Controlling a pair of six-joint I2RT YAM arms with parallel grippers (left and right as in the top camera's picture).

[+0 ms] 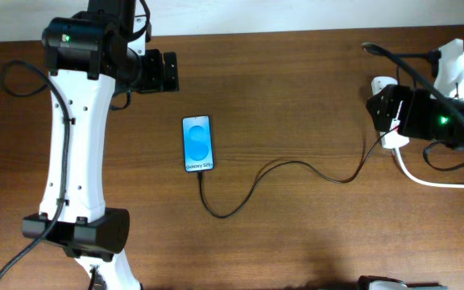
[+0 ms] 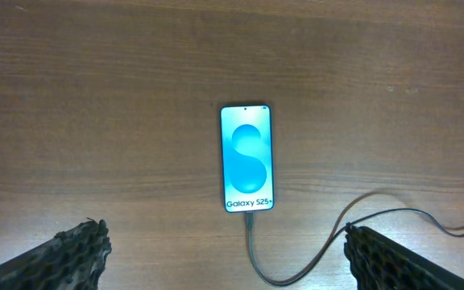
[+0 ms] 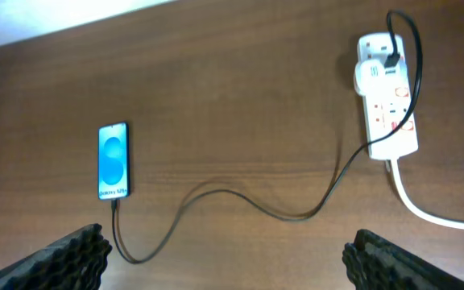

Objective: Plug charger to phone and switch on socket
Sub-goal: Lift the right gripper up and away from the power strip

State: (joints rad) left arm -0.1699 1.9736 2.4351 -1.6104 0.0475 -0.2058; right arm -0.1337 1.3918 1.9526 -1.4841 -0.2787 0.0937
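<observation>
Even, fairly bright light, soft sheen on the wooden table point(image 2: 95, 97), phone point(image 2: 246, 158) screen glowing, right wrist view slightly soft

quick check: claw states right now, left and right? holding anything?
Left claw: open, holding nothing.
Right claw: open, holding nothing.

Open table point(image 3: 240, 89) around the phone point(image 3: 113, 161), charger point(image 2: 251, 234) trailing rightward (a low snag), socket point(image 3: 389, 105) beyond
</observation>
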